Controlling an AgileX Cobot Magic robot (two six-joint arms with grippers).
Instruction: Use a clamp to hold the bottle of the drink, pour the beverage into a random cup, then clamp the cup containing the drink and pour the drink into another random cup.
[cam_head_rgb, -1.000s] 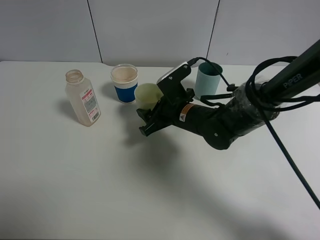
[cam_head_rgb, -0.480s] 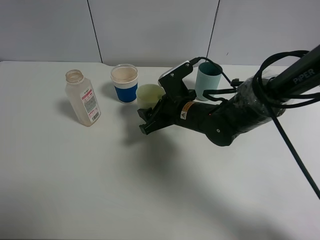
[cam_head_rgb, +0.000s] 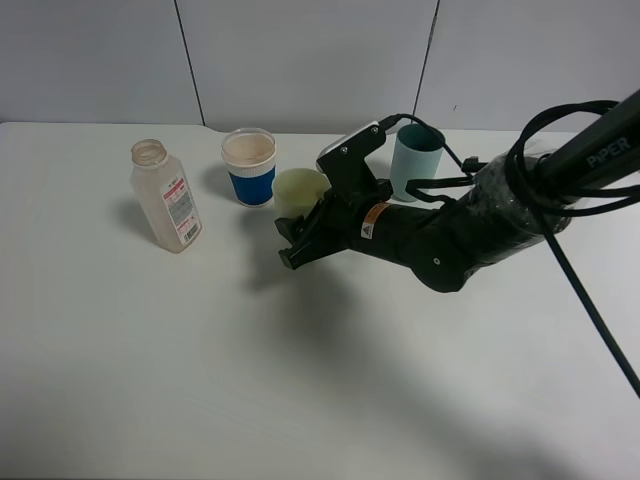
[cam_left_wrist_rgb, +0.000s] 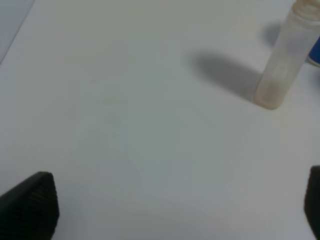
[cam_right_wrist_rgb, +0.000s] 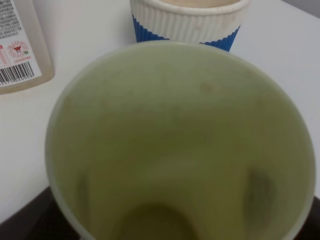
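The pale yellow-green cup (cam_head_rgb: 296, 188) stands upright between the white cup and the teal cup (cam_head_rgb: 415, 165). My right gripper (cam_head_rgb: 290, 243) is shut on it from the right. In the right wrist view the cup (cam_right_wrist_rgb: 180, 140) fills the frame, and dark finger shapes show at the bottom corners. Its inside looks pale, and a beige beverage shows in the white cup. The bottle (cam_head_rgb: 166, 197) stands uncapped at the left and looks empty. Over bare table near the bottle (cam_left_wrist_rgb: 285, 60), my left gripper (cam_left_wrist_rgb: 172, 210) is wide open and holds nothing.
A white ribbed cup with a blue band (cam_head_rgb: 249, 167) stands just left of the yellow-green cup and close to it. The white table (cam_head_rgb: 300, 380) runs forward to the near edge. A black cable (cam_head_rgb: 590, 320) trails from the right arm.
The right arm's elbow part shifted slightly early in the second. Since then it has held still. The cup and the bottle have not moved.
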